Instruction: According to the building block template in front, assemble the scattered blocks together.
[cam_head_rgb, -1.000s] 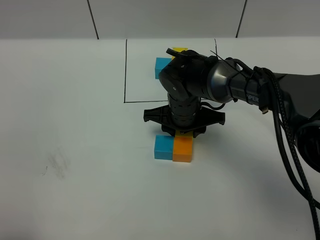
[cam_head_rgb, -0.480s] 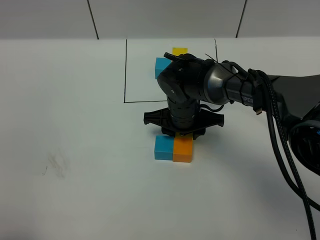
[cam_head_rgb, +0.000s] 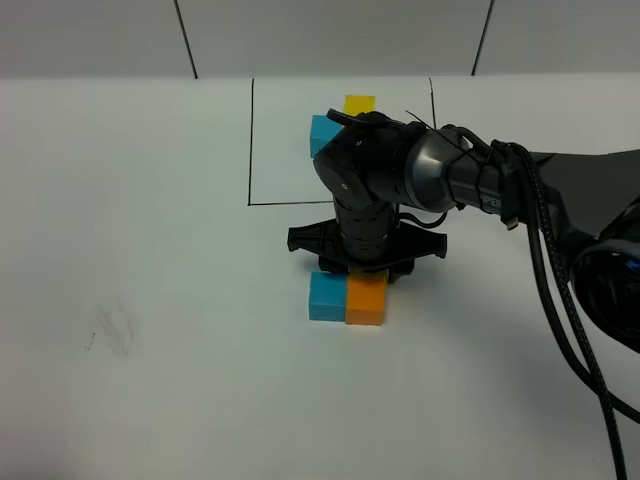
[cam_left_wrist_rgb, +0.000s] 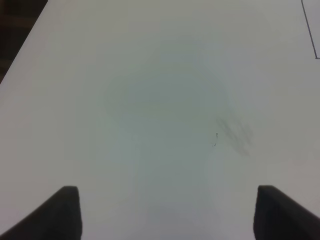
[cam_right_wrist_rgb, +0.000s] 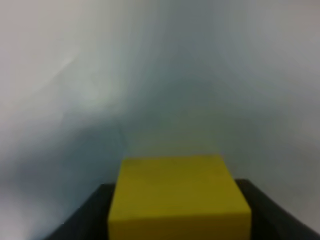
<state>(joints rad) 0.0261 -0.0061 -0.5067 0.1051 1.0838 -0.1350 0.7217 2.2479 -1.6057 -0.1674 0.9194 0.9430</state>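
Observation:
The template sits inside a black drawn frame (cam_head_rgb: 251, 140) at the back; its blue cube (cam_head_rgb: 322, 133) and yellow cube (cam_head_rgb: 359, 103) show, and its orange cube is hidden behind my right arm. The scattered blue cube (cam_head_rgb: 326, 296) and orange cube (cam_head_rgb: 366, 300) lie side by side and touching, in front of the frame. My right gripper (cam_head_rgb: 366, 268) points down just behind the orange cube. In the right wrist view it (cam_right_wrist_rgb: 180, 222) is shut on the scattered yellow cube (cam_right_wrist_rgb: 179, 192). My left gripper (cam_left_wrist_rgb: 165, 215) is open and empty over bare table.
The white table (cam_head_rgb: 150, 300) carries a faint grey smudge (cam_head_rgb: 115, 325) at the left, also seen in the left wrist view (cam_left_wrist_rgb: 232, 132). My right arm and its cables (cam_head_rgb: 560, 260) stretch in from the right edge.
My right arm's wrist has shifted slightly toward the front, uncovering more of the template's yellow cube. The blue and orange cubes have not moved.

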